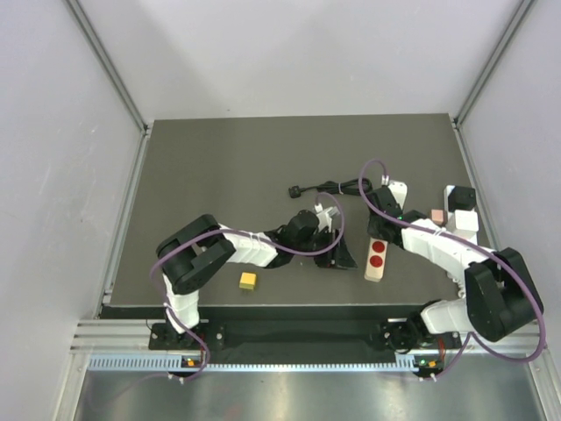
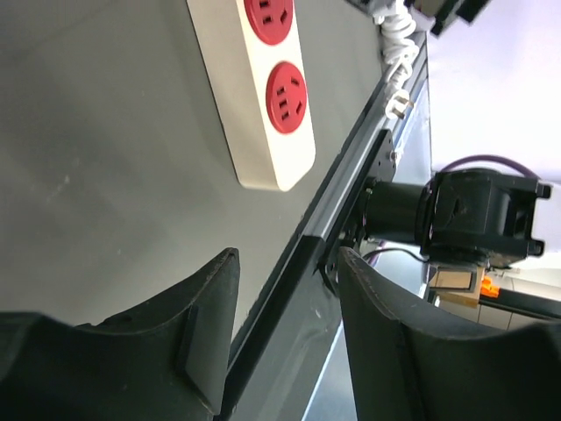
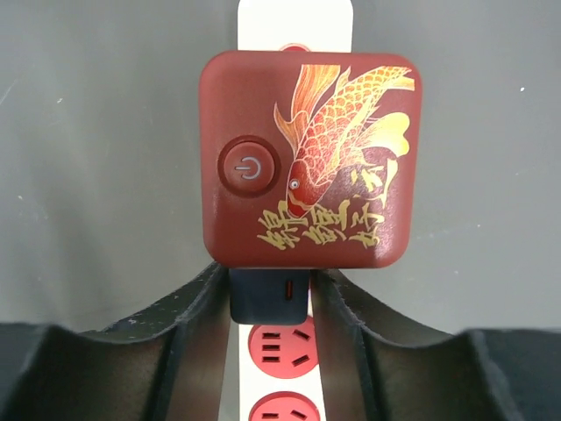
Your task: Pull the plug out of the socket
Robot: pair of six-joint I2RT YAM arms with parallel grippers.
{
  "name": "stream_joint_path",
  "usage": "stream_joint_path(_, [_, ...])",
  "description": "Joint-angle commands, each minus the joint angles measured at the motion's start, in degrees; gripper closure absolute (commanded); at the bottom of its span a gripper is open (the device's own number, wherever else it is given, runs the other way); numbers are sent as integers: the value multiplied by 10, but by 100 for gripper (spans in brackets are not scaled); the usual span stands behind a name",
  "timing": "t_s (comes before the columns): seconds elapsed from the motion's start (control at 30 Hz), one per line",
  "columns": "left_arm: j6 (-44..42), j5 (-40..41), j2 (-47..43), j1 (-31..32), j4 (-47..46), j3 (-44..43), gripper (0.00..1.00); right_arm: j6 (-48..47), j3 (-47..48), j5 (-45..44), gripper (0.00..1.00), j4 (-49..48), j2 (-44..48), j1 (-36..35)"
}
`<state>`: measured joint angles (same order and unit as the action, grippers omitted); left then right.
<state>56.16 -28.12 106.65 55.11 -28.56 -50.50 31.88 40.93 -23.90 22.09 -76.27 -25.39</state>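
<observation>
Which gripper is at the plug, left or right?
The right gripper: it grips the dark blue base of the red koi plug on the power strip. The left gripper is open and empty, short of the strip's end.

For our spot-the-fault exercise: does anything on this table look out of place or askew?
Nothing looks spilled or broken. The power strip lies slightly slanted rather than square to the table edges, and a yellow block sits alone, well left of it.

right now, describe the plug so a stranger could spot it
On the dark table, find the white power strip with red sockets. The plug sits around its middle: the only red square block, printed with a gold fish.
</observation>
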Motion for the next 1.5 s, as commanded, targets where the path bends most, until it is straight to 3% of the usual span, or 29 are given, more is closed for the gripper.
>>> stream_joint_path(0.0, [4, -9, 21, 1, -44, -34, 46, -13, 22, -28, 62, -24, -8, -5])
stream_joint_path(0.03, [4, -10, 29, 1, -44, -38, 41, -14, 23, -31, 76, -20, -10, -5])
stream_joint_path(0.13, [0, -16, 58, 1, -39, -64, 30, -21, 22, -32, 90, -19, -2, -5])
stream_joint_path(0.23, [-1, -24, 92, 1, -37, -95, 28, -29, 16, -24, 100, -18, 18, -5])
stream_joint_path(0.53, [8, -27, 165, -4, -44, -159, 26, -38, -9, 25, 100, -4, 94, 3])
stream_joint_path(0.77, [81, -48, 224, -3, -120, -173, 25, -29, -26, 51, 100, -2, 119, 14])
stream_joint_path(1.07, [191, -42, 261, -3, -266, -130, 39, 6, -44, 49, 100, -23, 138, 22])
stream_joint_path(1.27, [201, -36, 268, -2, -253, -128, 54, 28, -62, 53, 100, -43, 142, 22])
stream_joint_path(1.37, [199, -37, 268, 0, -237, -130, 54, 33, -63, 47, 100, -44, 146, 22])
stream_joint_path(1.47, [204, -40, 265, 2, -251, -127, 48, 33, -63, 39, 100, -44, 151, 22])
